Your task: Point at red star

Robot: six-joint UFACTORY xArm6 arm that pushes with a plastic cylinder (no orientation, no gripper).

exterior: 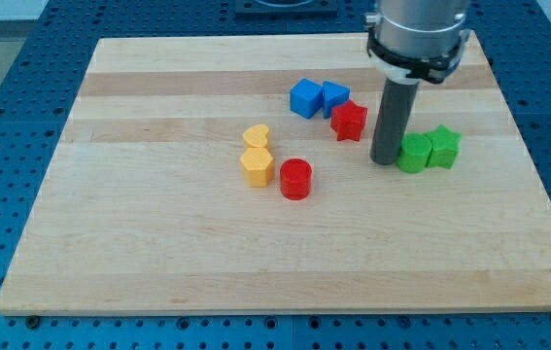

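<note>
— What are you standing on?

— A pale wooden board [158, 224] made of glued strips, lying on a blue perforated metal table [3, 107] that shows on all sides of it. Little else of the room shows.

— And your claw?

— I have none to open or close, only a straight dark rod. My tip [386, 160] rests on the board towards the view's right.

— Where is the red star-shaped block [350, 121]?

— Just to the view's left of my rod, slightly above the tip, close but apart. A blue cube-like block [305, 98] and a blue wedge-like block [334, 95] sit just above-left of it.

— What else?

— A green round block [413, 155] touches my rod's right side, with a green star-shaped block [442, 146] beside it. Near the middle are a yellow heart-shaped block [257, 136], a yellow hexagonal block [257, 166] and a red cylinder block [295, 179].
</note>
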